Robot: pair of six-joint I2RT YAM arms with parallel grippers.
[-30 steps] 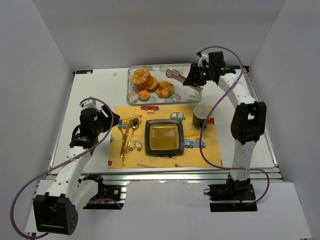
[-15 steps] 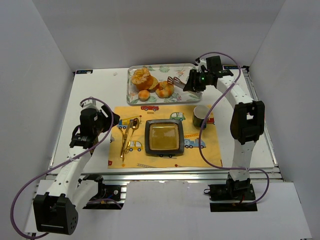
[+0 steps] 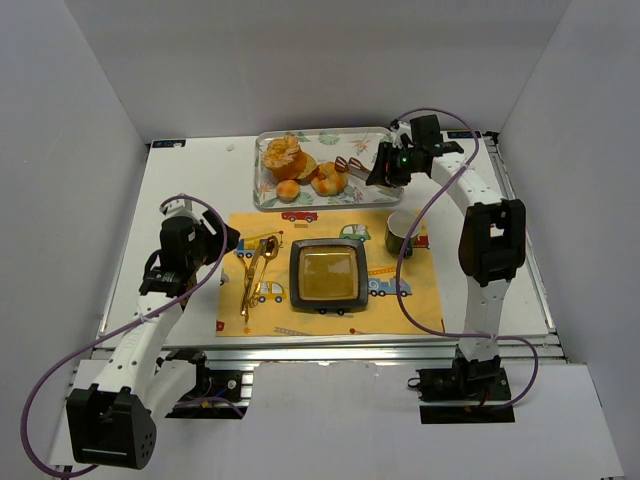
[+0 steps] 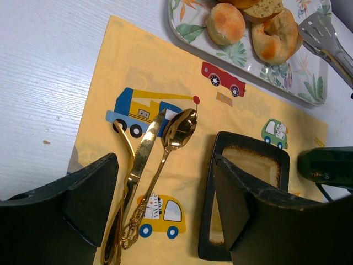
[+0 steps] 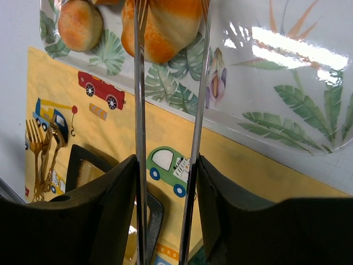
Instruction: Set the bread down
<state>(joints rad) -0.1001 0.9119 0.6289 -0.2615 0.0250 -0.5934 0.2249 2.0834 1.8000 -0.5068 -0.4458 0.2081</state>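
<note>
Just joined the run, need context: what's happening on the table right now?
The right gripper is shut on metal tongs, held out over the floral tray. The two tong arms reach over the edge of the knotted bread roll. The roll sits on the tray, not yet lifted. The left gripper hangs with jaws open over the gold cutlery on the yellow placemat, holding nothing. The dark square plate mid-mat is empty.
</note>
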